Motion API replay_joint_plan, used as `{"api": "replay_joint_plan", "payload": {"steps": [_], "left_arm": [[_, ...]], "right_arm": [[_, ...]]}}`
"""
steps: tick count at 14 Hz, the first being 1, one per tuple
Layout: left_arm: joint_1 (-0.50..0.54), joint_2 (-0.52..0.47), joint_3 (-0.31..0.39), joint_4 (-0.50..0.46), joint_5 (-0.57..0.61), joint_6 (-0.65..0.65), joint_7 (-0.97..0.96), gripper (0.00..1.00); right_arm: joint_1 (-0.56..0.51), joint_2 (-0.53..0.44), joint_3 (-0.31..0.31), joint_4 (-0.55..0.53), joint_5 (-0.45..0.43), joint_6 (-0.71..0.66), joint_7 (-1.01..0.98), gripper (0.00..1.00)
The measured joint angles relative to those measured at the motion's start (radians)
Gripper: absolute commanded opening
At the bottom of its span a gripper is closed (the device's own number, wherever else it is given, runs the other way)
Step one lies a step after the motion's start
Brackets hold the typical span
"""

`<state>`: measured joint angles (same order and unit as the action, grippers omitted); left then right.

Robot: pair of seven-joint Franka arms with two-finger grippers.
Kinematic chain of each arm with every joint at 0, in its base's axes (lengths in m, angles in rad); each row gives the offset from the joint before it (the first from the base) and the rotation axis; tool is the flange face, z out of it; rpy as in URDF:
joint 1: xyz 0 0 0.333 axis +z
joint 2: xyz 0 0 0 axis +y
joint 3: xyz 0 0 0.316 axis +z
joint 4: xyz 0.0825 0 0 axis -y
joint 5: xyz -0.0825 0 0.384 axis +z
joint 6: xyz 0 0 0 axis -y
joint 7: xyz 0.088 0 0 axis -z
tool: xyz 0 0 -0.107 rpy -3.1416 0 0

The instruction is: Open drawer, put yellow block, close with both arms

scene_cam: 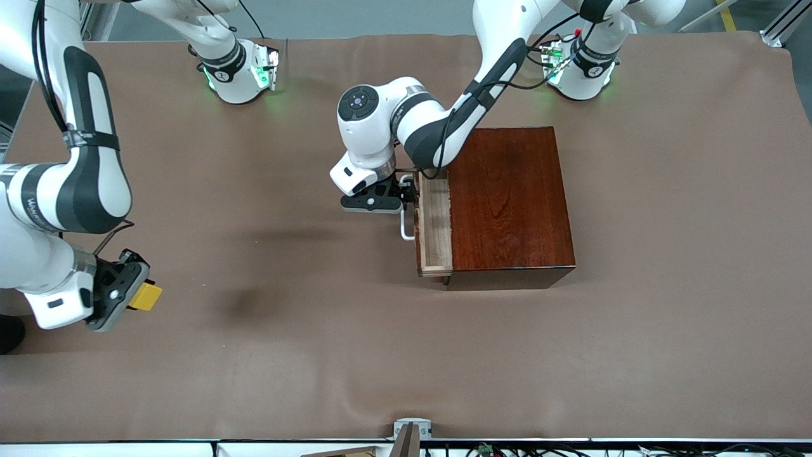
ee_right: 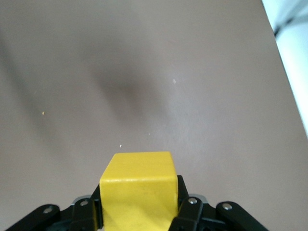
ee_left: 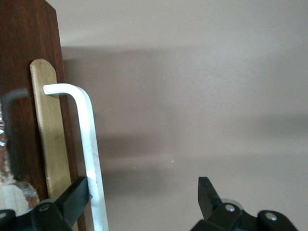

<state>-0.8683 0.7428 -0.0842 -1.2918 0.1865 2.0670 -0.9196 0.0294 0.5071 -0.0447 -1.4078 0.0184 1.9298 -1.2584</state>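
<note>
Two grippers seen, yellow block (scene_cam: 146,296) clenched by right gripper (scene_cam: 130,293) above table (scene_cam: 317,330) at eight o'clock, left gripper (scene_cam: 406,192) spread around handle (scene_cam: 404,225) of partly opened drawer (scene_cam: 435,225), wooden box (scene_cam: 510,197) at center.

No readable text on table, box, block or either pincer. Right arm (scene_cam: 38,200) carries lettering along black band, too small to read. Round logo on left arm's wrist joint, not legible.

A brown cloth (scene_cam: 406,355) covers the table, with grey floor (scene_cam: 380,16) showing past its upper edge.
</note>
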Motion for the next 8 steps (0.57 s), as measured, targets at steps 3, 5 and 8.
{"api": "replay_joint_plan", "payload": {"steps": [3,5,8], "left_arm": [[-0.001,0.0,-0.003,0.002,-0.004,0.024,0.0,1.0],[-0.003,0.001,-0.004,0.001,-0.009,0.035,0.0,1.0],[-0.003,0.003,-0.004,0.002,-0.009,0.031,0.0,1.0]], "right_arm": [[0.054,0.0,0.001,0.015,0.0,0.0,-0.124,0.0],[0.082,0.0,0.001,0.016,0.0,0.0,-0.154,0.0],[0.094,0.0,0.001,0.016,0.0,0.0,-0.175,0.0]]}}
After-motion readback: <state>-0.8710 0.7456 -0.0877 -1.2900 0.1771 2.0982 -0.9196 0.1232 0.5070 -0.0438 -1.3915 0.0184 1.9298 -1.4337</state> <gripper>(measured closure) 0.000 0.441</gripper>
